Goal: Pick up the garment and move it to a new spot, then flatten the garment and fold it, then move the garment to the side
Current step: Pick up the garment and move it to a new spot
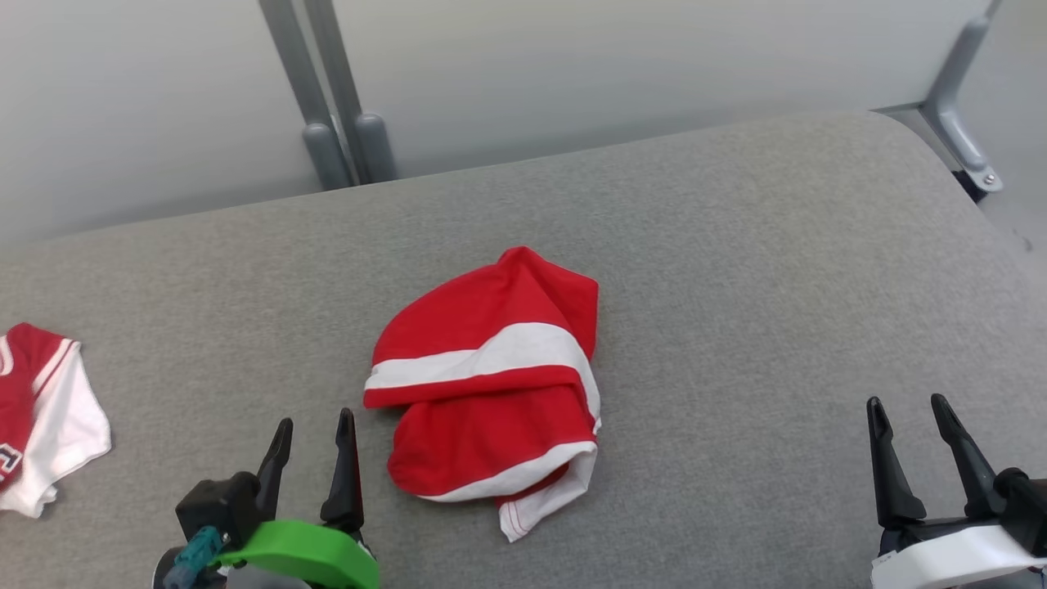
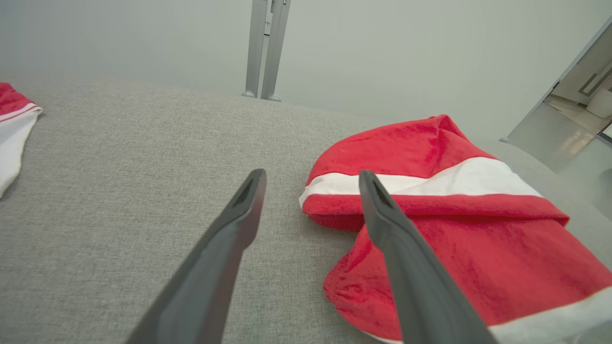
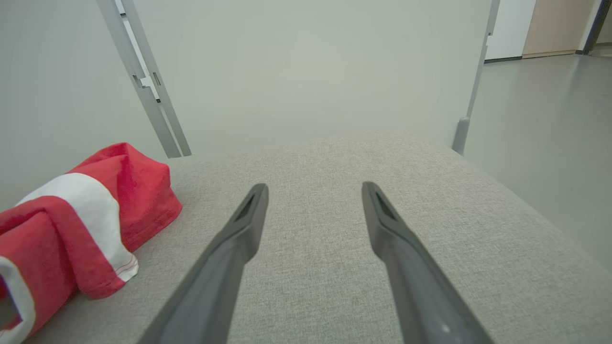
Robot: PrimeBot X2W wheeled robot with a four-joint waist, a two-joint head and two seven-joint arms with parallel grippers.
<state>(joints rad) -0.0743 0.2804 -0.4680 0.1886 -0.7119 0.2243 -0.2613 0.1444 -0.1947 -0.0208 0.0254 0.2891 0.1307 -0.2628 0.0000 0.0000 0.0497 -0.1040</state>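
The garment [image 1: 492,384] is red with white bands and lies crumpled in a loose bundle at the middle of the grey fabric surface [image 1: 736,270]. In the left wrist view the garment [image 2: 454,200] spreads to the right, its left edge between the fingers. My left gripper [image 1: 315,427] stands open at the lower left, just left of the bundle, holding nothing. My right gripper [image 1: 908,407] is open at the lower right, well clear of the cloth. The right wrist view has the garment [image 3: 81,215] at its far left, apart from the open right gripper [image 3: 314,190].
A second red and white garment [image 1: 41,413] lies at the surface's left edge, also seen as the second garment [image 2: 12,124]. Grey metal posts [image 1: 327,106] stand behind the far edge, and a bracket [image 1: 957,123] at the right corner. The surface drops off at the right.
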